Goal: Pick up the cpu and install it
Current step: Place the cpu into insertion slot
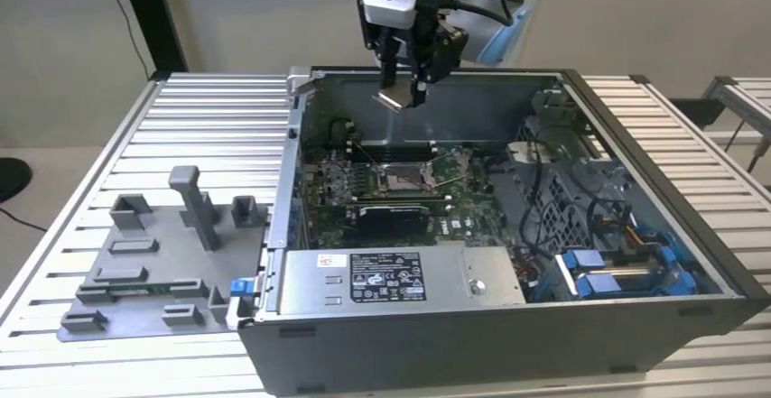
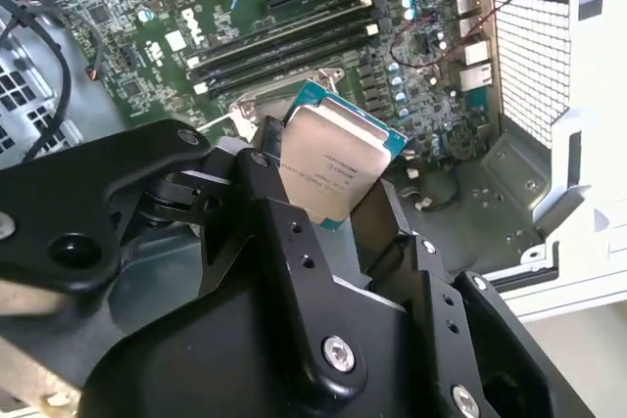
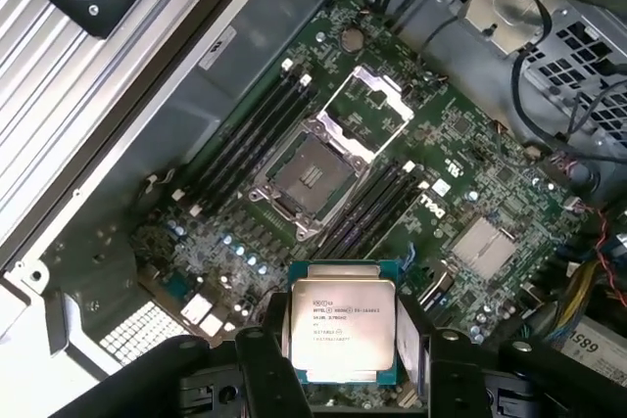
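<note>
Pale silver-white metal lid covers most of the cpu (image 3: 343, 330), w/ a thin teal-green rim round it and small dark print. It's a small flat square, held in the air above the open case (image 1: 482, 344), over the board's rear part and well apart from it.

Room: the ribbed alu table (image 1: 193, 127) carries the case and, on the exterior view's left, a grey fixture (image 1: 144, 272). The case's walls fence the green board (image 3: 490, 183) on all sides. The socket (image 3: 306, 173) sits mid-board w/ its metal frame swung open. Memory slots (image 3: 250, 144) run just beside it on two sides, and cables (image 1: 602, 217) lie toward the exterior view's right.

We see the arm (image 1: 494, 1) reaching down from above the rear wall, gripper (image 1: 404, 96) pointing down, cpu slightly tilted. In both wrist views the black fingers (image 2: 279, 222) pinch the cpu by opposite edges.
</note>
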### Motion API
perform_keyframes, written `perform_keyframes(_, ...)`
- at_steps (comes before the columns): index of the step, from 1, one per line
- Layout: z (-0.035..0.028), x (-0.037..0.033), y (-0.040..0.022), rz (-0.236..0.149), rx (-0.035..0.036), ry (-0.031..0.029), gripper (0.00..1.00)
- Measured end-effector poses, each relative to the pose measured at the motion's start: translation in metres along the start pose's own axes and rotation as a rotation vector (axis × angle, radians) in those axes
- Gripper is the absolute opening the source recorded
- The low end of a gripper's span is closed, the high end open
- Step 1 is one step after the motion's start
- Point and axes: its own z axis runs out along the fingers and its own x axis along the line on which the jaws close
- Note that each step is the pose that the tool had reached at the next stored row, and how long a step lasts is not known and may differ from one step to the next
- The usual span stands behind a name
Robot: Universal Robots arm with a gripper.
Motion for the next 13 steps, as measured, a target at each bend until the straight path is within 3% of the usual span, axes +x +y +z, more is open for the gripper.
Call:
perform_keyframes(7,0.0008,-0.0033,0.0060,0.042,-0.0003,-0.0005,0.00)
perform_keyframes(13,0.0017,-0.0037,0.0069,0.110,-0.0004,-0.0015,0.00)
